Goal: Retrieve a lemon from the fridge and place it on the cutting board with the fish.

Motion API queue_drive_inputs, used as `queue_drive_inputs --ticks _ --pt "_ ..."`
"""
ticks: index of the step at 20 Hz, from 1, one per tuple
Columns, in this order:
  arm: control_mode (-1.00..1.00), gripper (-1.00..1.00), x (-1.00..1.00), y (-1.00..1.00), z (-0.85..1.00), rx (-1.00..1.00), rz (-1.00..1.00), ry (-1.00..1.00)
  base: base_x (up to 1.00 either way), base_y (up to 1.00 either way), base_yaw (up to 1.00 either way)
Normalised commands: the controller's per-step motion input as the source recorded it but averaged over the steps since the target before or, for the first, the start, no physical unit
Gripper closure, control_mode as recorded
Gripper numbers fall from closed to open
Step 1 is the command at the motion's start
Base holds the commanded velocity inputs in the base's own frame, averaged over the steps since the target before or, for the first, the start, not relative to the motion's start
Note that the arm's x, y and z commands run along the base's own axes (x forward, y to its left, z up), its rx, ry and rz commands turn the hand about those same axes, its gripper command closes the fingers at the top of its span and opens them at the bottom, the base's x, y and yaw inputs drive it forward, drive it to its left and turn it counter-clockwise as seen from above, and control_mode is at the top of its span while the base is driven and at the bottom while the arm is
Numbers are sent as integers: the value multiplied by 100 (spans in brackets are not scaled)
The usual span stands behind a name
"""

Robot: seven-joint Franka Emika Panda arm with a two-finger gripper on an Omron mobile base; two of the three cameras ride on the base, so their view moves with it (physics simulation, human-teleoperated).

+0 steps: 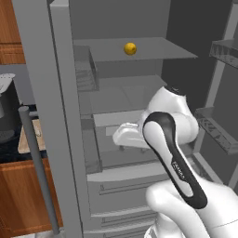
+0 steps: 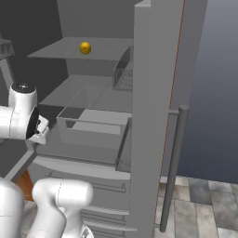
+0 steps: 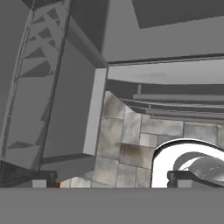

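Tall grey double-door fridge (image 1: 56, 116) stands open; small yellow-orange lemon (image 1: 130, 48) sits on its upper shelf, ungrasped. Fingers fully spread, empty. Reach, grasp and placing remain.

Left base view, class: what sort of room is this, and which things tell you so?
Most likely a kitchen: an open fridge with a lemon on its shelf, wooden cabinets, and a cutting board on the counter.
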Motion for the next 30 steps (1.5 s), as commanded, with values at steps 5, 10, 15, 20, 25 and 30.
queue_drive_inputs --ticks 5,10,15,20,25,30 --pt "-100 -100 53 -100 8 -35 0 -13 0 0 0" --pt "-100 -100 35 -64 11 -48 0 -17 0 0 0" --pt "-100 -100 -6 -4 7 -9 -1 -4 0 0 0" --pt "-100 -100 20 -25 52 17 -3 -22 0 0 0" --pt "-100 -100 1 -12 74 24 -5 -8 0 0 0" --pt "-100 -100 0 10 32 6 -11 -24 0 0 0"
